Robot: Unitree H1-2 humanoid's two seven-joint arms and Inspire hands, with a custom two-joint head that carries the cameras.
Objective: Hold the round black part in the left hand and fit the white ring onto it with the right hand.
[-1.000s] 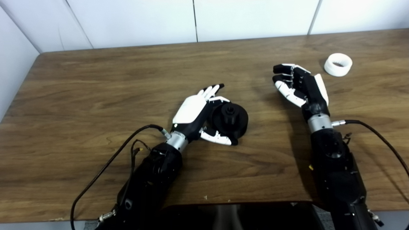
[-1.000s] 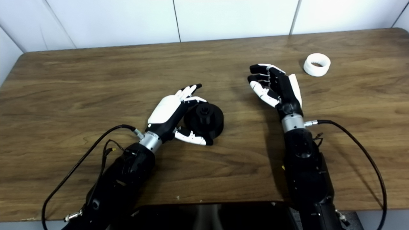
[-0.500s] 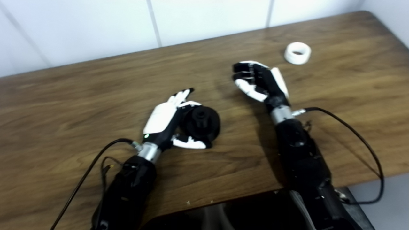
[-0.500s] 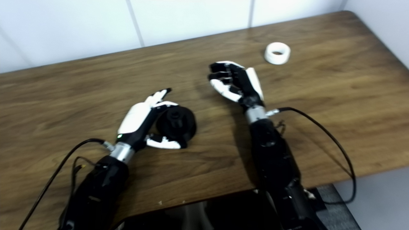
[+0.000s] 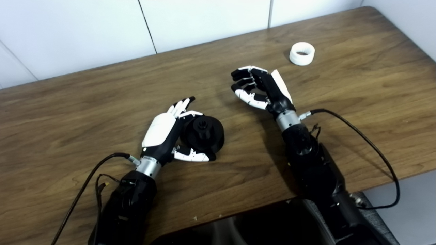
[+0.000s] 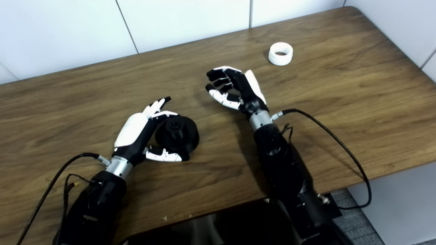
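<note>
On the brown wooden worktop (image 5: 85, 102), near its middle, sits the round black part (image 5: 203, 133), resting on the wood with its small hub facing up and toward the camera. The left hand (image 5: 166, 131) is right up against it, cupped around its left side: the straight fingers (image 5: 180, 105) reach past the part's far-left edge, the thumb (image 5: 190, 156) lies along its near edge, touching or all but touching. Fingers and thumb are spread wide, so this is a loose cradle and not a clamp; the part is still down on the wood.

Over to the right, the right hand (image 5: 260, 87) hangs just above the worktop, palm turned left, fingers curled partway inward, thumb apart from them, nothing in its grasp. The white ring (image 5: 302, 53) lies flat well beyond it, toward the far right corner, clearly apart from the fingertips and behind the back of the hand. Ring and black part are well apart, with the right hand between them. A black cable (image 5: 368, 146) loops from the right wrist off the front edge.
</note>
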